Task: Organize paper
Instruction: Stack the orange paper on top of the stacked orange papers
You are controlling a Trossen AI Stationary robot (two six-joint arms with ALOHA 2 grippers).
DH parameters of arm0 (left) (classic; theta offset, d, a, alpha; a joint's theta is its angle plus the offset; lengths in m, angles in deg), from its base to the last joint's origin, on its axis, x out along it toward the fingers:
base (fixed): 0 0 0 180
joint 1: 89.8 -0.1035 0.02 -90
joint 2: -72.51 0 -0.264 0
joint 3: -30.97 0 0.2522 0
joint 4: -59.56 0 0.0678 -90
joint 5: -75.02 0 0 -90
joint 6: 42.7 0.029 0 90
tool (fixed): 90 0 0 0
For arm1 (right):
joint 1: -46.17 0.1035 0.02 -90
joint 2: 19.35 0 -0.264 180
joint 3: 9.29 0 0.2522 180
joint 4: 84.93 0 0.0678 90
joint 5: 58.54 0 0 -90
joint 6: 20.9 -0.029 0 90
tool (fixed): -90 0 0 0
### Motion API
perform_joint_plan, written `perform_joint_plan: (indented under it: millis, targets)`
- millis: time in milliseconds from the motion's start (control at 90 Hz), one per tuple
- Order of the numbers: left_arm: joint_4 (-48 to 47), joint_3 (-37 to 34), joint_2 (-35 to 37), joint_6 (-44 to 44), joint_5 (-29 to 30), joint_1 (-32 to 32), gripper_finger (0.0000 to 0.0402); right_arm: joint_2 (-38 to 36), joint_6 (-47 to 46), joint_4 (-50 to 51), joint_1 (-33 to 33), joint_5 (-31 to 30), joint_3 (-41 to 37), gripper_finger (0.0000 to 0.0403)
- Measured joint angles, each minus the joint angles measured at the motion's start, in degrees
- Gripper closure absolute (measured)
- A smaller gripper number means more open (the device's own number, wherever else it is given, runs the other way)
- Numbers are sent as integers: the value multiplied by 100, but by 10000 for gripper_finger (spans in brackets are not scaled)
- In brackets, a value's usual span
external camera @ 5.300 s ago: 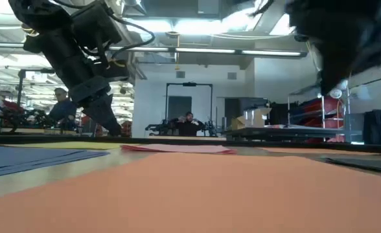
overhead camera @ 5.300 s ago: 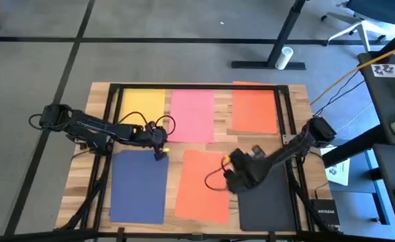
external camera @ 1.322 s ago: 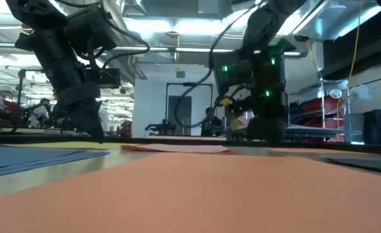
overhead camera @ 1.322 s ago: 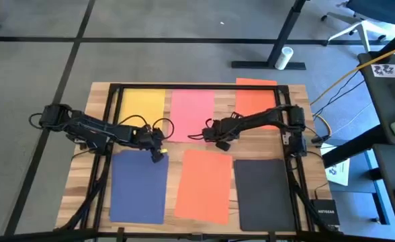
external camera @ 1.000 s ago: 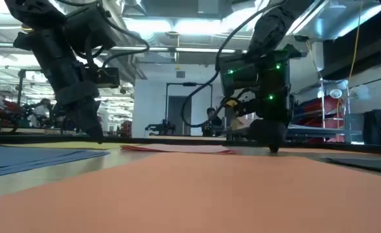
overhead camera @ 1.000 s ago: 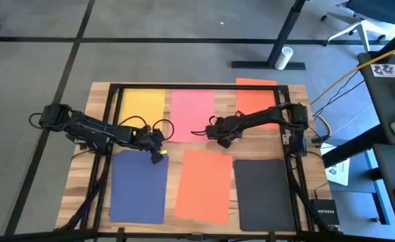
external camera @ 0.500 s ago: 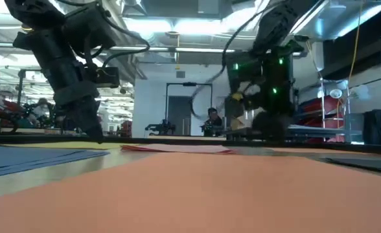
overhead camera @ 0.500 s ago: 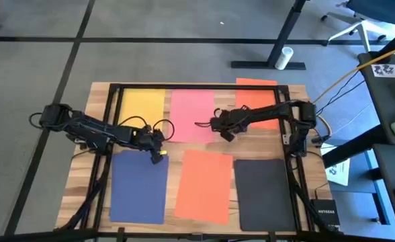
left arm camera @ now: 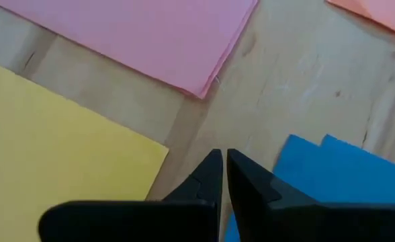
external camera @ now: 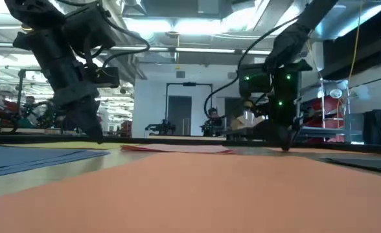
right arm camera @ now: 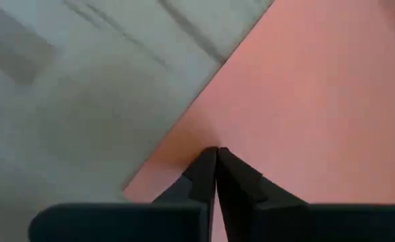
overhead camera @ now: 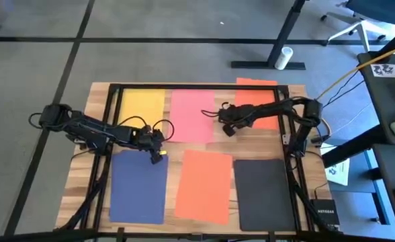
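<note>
The wooden surface [overhead camera: 298, 94] carries six sheets of paper in two rows. I take the pink sheet [overhead camera: 192, 115] as my landmark. The yellow sheet [overhead camera: 142, 106] lies to its left and one orange sheet [overhead camera: 256, 101] to its right, a little crooked. Below the pink sheet lies a second orange sheet [overhead camera: 204, 185], with the navy sheet [overhead camera: 139, 186] on its left and the black sheet [overhead camera: 263, 194] on its right.

My right gripper [overhead camera: 227, 126] stands just right of the pink sheet, at the lower left corner of the crooked orange sheet, its fingers [right arm camera: 204, 169] pressed together on that corner. My left gripper [overhead camera: 158, 155] waits below the pink sheet's lower left corner, fingers [left arm camera: 211, 176] nearly closed, holding nothing.

I judge the sheets light, thin and limp; they should slide easily on wood, and may buckle if I push hard. A corner or edge is the best place.

My right arm covers part of the crooked orange sheet.
</note>
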Motion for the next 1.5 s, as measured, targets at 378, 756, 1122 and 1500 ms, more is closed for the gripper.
perform_joint_plan:
  millis: [378, 756, 1122, 1500]
  targets:
    - [2, 0, 0, 1, 0, -3, 393, -121, 94, -19, 252, 481, 494, 400]
    - [-10, 0, -1, 2, 0, -1, 393, -230, 307, 523, 454, 946, 1057, 302]
    - [-14, 0, 0, -30, -41, -1, 393, 323, 427, 257, 525, 1291, 1069, 199]
    - [-47, 0, 0, -50, -46, -1, 393, 485, 504, 208, 552, 1373, 1085, 366]
